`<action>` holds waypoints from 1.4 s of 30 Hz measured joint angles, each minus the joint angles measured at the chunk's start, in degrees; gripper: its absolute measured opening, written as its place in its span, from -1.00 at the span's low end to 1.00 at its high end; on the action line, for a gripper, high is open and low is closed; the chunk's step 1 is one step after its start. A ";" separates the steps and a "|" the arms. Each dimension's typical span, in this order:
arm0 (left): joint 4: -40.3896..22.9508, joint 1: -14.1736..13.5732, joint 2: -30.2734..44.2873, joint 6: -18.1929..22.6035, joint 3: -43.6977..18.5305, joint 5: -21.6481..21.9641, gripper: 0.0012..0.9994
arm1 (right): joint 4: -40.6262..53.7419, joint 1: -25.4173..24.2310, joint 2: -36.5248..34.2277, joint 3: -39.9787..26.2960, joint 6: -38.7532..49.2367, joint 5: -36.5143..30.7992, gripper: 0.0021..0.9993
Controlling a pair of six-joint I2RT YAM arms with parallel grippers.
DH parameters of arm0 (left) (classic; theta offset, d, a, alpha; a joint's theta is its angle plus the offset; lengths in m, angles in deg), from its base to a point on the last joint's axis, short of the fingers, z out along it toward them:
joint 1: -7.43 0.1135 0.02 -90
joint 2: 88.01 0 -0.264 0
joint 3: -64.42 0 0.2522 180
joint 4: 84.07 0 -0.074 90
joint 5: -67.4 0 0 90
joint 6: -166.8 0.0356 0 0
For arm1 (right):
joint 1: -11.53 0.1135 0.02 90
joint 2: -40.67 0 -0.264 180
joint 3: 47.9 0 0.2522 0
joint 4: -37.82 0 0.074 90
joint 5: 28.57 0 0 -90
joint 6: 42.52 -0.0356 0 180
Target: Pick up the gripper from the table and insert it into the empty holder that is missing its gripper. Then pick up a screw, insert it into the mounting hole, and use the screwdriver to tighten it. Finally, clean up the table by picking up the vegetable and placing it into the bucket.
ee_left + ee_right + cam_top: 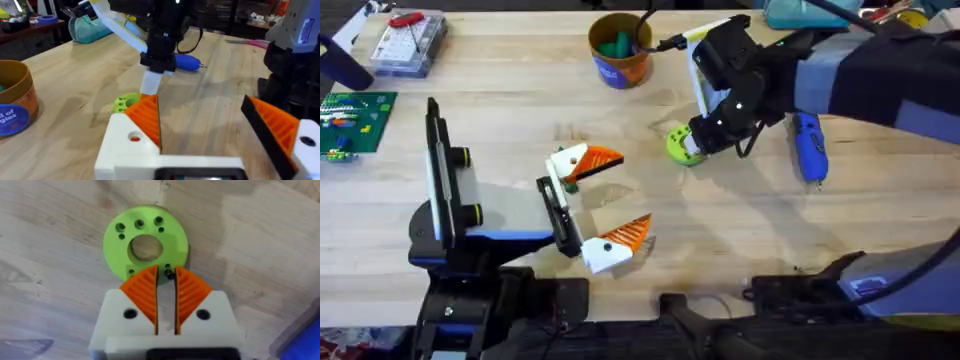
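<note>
Overhead: right hand (695, 143) meets green disc's (677, 146) edge.

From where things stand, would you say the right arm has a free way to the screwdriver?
Probably yes. The screwdriver lies on bare table just beside the right hand, which is down at the green disc closing on a small dark part. Nothing sits between them.

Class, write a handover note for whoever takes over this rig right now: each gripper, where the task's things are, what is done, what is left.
Left gripper: open, empty, beside the holder.
Right gripper: closing on a small dark screw at the rim of the green disc.
The screwdriver lies on the table; the bucket has something green inside.
Left to do: seat the screw, tighten it and put the green vegetable into the bucket.
</note>
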 joint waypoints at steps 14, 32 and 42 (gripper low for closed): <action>0.00 0.00 0.00 0.00 0.00 0.00 0.98 | 0.02 -0.08 0.00 0.00 0.21 -0.22 -0.87; 0.00 0.00 -0.01 0.00 0.00 0.00 0.98 | 0.03 -0.09 0.00 -0.02 0.65 -0.28 -0.99; 0.01 0.00 -0.01 0.02 0.00 0.00 0.98 | 12.41 -0.09 3.27 -8.74 1.02 -0.24 -0.99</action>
